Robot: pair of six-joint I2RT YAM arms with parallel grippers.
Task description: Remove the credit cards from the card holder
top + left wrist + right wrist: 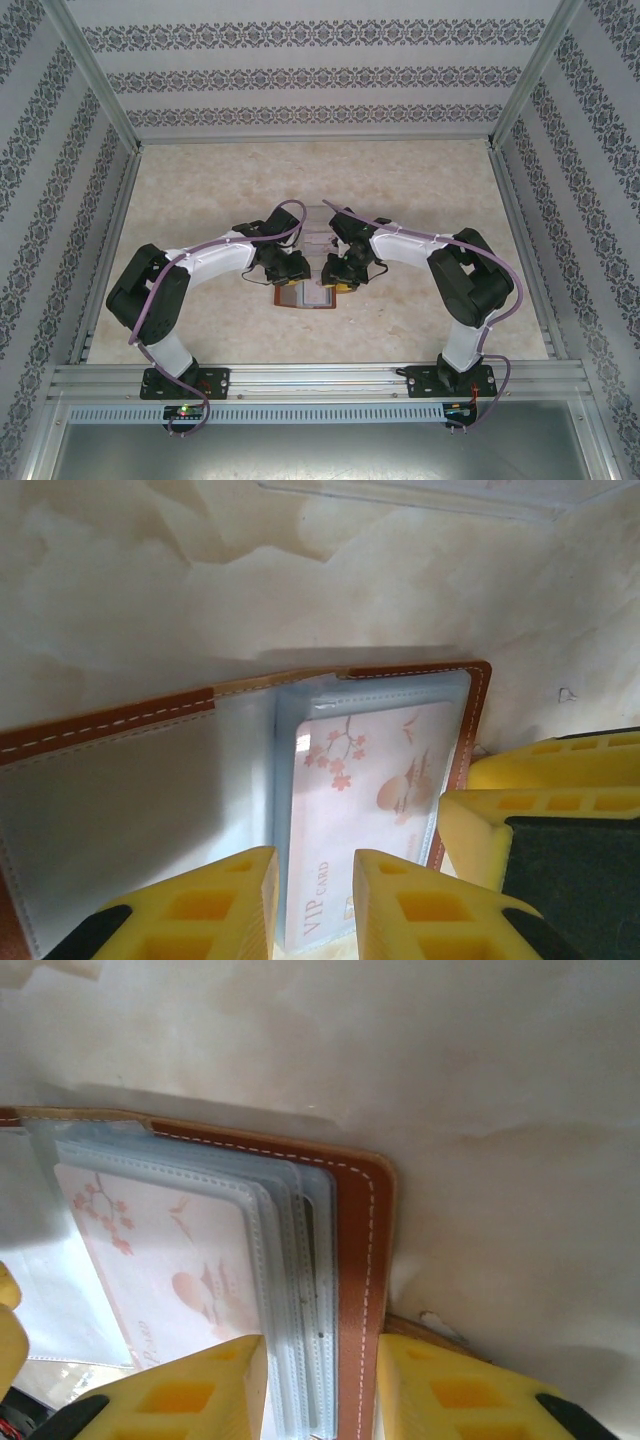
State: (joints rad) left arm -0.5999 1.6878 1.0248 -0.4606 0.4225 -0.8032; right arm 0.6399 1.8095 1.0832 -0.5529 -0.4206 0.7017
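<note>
Top external view, table (pixel 420 200) lying under arms (pixel 210 262) bending inward, mostly hiding the open wallet (pixel 305 297), card (pixel 370 770) sitting in its clear sleeve (pixel 284 780), left gripper (pixel 315 865) standing part open astride the card's cropped end, right gripper (pixel 322 1355) straddling the wallet's stitched edge, either grip unclear.

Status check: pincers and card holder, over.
Left pincer open, straddling sleeved credit card. Right pincer open over card holder edge. Some out already. Pincers close together.
</note>
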